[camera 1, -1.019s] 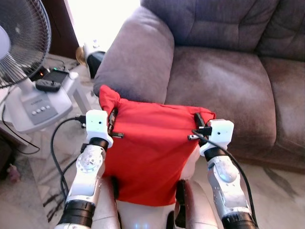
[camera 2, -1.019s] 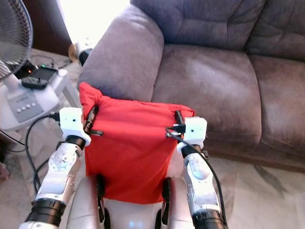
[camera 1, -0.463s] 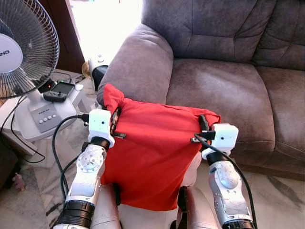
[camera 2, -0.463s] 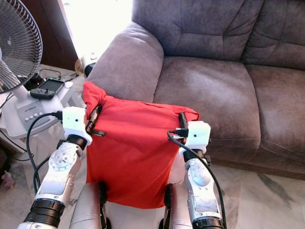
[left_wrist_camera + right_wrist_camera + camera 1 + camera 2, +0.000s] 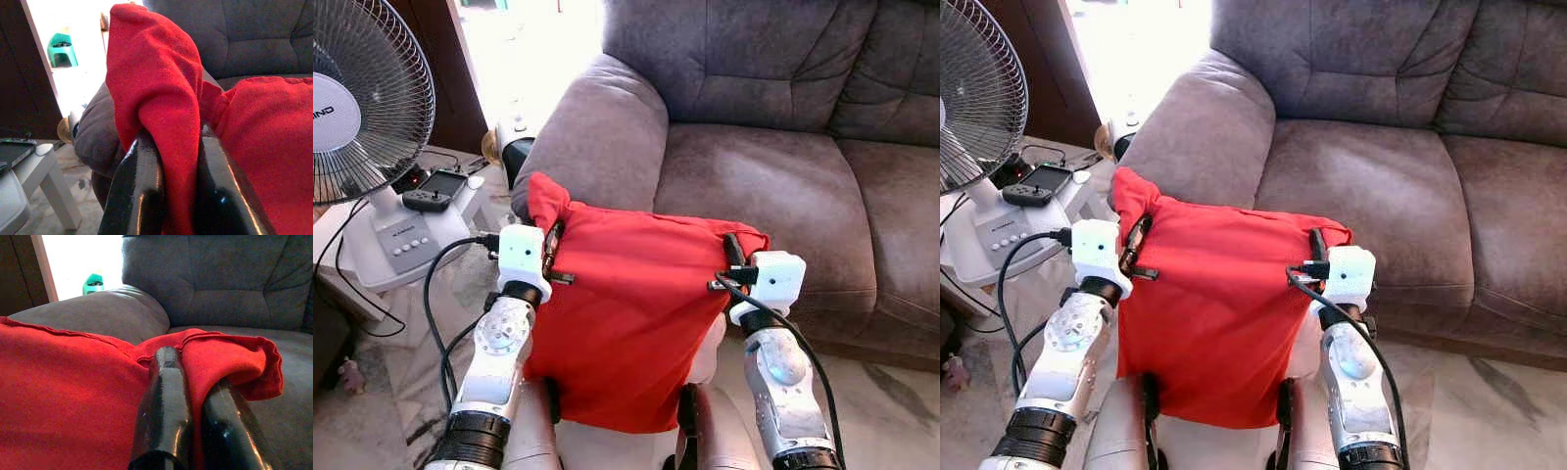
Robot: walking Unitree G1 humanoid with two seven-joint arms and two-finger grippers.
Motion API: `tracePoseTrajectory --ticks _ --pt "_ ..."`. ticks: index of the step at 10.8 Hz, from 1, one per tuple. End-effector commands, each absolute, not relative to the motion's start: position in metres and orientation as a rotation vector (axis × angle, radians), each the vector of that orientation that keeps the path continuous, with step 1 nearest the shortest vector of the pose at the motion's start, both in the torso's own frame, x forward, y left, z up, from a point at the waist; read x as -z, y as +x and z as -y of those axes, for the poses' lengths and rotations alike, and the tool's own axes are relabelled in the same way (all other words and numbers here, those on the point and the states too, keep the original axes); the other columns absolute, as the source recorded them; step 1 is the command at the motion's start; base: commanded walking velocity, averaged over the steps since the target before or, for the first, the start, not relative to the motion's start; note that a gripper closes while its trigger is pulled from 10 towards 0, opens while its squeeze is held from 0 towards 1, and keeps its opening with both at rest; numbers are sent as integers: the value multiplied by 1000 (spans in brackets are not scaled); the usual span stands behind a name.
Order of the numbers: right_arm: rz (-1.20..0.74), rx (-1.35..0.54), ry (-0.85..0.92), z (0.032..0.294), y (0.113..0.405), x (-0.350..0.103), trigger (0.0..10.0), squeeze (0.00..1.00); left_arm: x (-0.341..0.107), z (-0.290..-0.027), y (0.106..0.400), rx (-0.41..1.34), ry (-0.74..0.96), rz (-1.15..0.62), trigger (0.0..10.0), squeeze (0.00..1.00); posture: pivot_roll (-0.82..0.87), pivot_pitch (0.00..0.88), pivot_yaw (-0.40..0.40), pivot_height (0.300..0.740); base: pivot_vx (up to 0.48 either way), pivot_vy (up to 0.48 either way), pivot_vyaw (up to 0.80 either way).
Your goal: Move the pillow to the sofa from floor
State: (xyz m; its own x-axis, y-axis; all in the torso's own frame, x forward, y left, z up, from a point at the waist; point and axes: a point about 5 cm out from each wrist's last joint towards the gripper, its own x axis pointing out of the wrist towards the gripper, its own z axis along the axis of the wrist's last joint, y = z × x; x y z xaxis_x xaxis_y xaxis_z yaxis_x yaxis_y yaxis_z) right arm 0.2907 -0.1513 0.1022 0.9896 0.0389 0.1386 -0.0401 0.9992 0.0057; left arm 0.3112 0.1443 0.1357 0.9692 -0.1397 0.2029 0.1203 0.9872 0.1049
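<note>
A red pillow (image 5: 631, 313) hangs in the air in front of the robot, held up by both grippers at its two upper corners, its lower edge dangling down over the robot's own torso. The left gripper (image 5: 550, 257) pinches the pillow's left top corner; in the left wrist view its two black fingers (image 5: 134, 196) are nearly closed, with a thick fold of red cloth squeezed between them and bunching up above the tips. The right gripper (image 5: 734, 257) grips the right top corner in the same way: its fingers (image 5: 164, 406) are drawn together with a flap of the red fabric clamped between them and curling over past the tips. The pillow is off the floor and just in front of the sofa (image 5: 773, 166), its top edge level with the front of the seat cushion and beside the grey armrest (image 5: 602, 127), but not resting on either. To the robot's left a white fan (image 5: 367, 108) stands on a low white table (image 5: 460, 201), with a black remote-like device (image 5: 433, 188) beside its base and a black cable (image 5: 435, 294) trailing over the marble floor (image 5: 391, 382).
</note>
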Motion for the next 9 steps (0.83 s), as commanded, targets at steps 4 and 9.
tracePoseTrajectory --ticks 4,9 --pt "223 53 11 173 297 -123 10000 0 -154 -165 307 38 108 291 10000 0 90 49 -59 584 0 0 0" --pt "209 46 13 172 300 -123 10000 0 -158 -162 311 31 98 299 10000 0 85 77 -60 658 0 0 0"
